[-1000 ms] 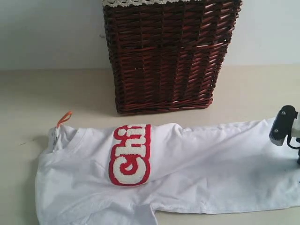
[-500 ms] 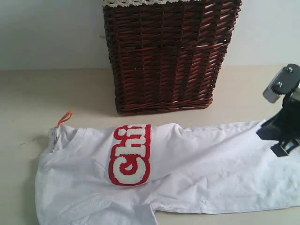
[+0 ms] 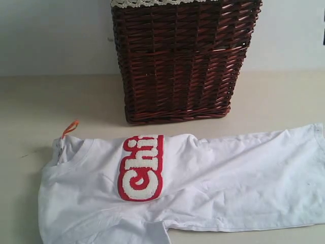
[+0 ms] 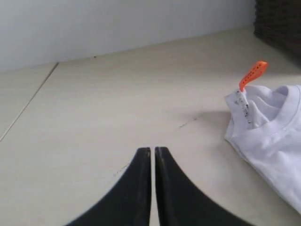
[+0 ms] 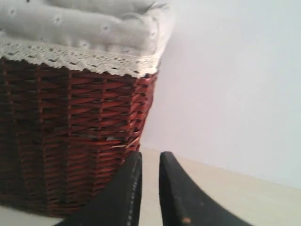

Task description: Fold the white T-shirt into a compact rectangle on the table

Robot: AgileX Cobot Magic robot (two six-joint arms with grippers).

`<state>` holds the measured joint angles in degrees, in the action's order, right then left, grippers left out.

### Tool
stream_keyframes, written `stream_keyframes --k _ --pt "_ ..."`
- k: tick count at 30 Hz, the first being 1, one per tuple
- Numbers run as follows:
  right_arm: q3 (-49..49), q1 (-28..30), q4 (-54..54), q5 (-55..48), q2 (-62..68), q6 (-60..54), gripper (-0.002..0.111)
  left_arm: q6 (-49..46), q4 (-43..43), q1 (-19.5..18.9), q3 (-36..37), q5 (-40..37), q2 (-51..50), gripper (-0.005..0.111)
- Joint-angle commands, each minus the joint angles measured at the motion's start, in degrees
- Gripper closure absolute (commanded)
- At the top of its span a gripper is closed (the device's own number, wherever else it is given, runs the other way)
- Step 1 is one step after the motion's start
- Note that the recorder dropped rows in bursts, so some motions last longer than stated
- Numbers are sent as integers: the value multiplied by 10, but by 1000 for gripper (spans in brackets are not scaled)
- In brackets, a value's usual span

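The white T-shirt (image 3: 218,183) lies half-folded on the counter (image 3: 45,107) before a wicker basket (image 3: 183,61). The left hand (image 4: 153,151) and the right hand (image 5: 150,157) are each pinched narrow, empty.

white T-shirt (image 3: 213,183), red-outlined fuzzy letters (image 3: 140,168) reading "Chi"

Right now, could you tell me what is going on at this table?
Nothing is holding the white T-shirt. It lies partly folded on the table before the wicker basket. The left hand sits closed and empty over bare table beside the T-shirt; the right hand, slightly open and empty, faces the basket.
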<state>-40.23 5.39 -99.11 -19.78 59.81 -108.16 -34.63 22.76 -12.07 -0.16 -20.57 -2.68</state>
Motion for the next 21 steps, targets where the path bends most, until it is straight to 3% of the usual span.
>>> stream_keyframes --k 1,5,9,13,21 --pt "34 0 -8 85 -108 43 89 -1 4 -1 2 2 4 101" --pt "110 0 -8 93 -271 44 87 -1 4 -1 2 2 4 101" --pt "197 0 -8 93 -417 44 76 -1 4 -1 2 2 4 101" --pt "272 0 -8 95 -482 44 63 -1 4 -1 2 2 4 101" --pt "395 0 -8 91 -580 44 62 -1 4 -1 2 2 4 101"
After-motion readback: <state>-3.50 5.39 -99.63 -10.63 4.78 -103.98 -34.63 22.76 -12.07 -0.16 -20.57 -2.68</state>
